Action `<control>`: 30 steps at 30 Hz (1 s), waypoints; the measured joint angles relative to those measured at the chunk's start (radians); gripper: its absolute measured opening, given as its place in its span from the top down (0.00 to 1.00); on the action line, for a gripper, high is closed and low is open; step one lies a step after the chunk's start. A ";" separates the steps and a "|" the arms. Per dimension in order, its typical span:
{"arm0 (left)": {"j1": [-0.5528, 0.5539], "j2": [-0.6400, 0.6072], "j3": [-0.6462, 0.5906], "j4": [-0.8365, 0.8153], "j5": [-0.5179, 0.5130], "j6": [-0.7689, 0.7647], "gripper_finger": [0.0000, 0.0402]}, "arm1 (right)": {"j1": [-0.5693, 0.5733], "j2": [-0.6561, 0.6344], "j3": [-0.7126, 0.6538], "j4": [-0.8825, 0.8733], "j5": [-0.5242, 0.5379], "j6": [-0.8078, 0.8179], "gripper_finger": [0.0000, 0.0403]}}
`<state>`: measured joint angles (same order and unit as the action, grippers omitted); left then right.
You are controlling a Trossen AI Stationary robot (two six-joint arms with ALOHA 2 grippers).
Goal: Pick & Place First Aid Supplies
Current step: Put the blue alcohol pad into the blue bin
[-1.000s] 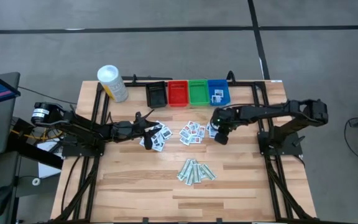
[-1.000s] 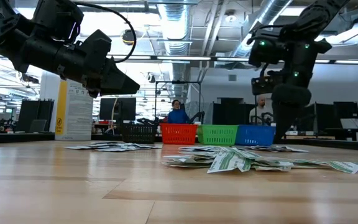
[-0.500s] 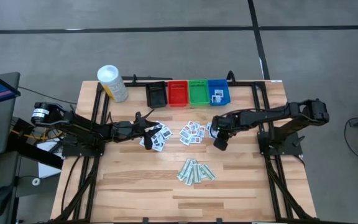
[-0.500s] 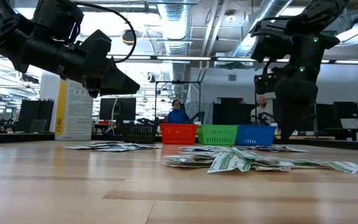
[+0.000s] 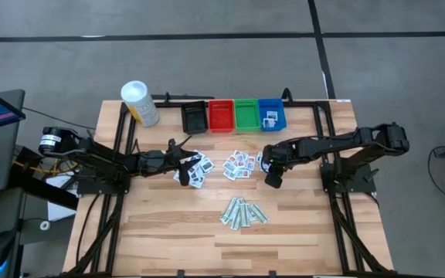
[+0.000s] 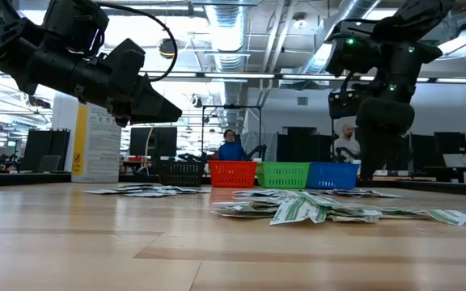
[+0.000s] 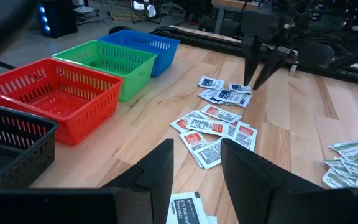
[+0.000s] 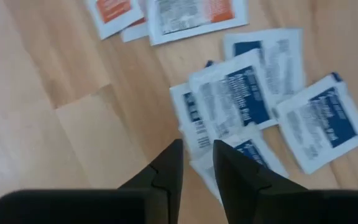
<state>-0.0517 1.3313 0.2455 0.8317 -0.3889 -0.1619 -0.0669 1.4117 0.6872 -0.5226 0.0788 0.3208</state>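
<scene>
Left hand (image 5: 182,164) hovered with fingers parted and empty over the dark-print packets (image 5: 195,170). Red-print packets (image 5: 239,164) and green strips (image 5: 243,212) lay unsorted on the counter (image 5: 300,224); only the blue bin (image 5: 270,116) held anything. Right hand (image 8: 196,163), narrowly parted, pointed down at the blue-print packets (image 8: 241,106), gripping nothing as far as the wrist view showed; from overhead the arm hid them.

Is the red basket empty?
Yes, empty: the red basket shows only its bare mesh floor, no packets inside.
</scene>
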 joint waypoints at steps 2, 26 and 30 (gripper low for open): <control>0.000 0.000 0.000 0.000 0.000 0.000 0.67 | 0.011 0.000 0.000 -0.001 0.000 -0.046 0.76; 0.000 0.000 0.000 -0.001 0.000 0.000 0.67 | 0.045 0.000 -0.016 -0.049 0.099 -0.358 0.67; 0.000 0.000 0.000 -0.001 0.000 0.000 0.67 | 0.040 0.000 -0.067 -0.007 0.103 -0.365 0.67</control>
<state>-0.0518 1.3314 0.2453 0.8307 -0.3885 -0.1620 -0.0274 1.4117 0.6198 -0.5298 0.1822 -0.0444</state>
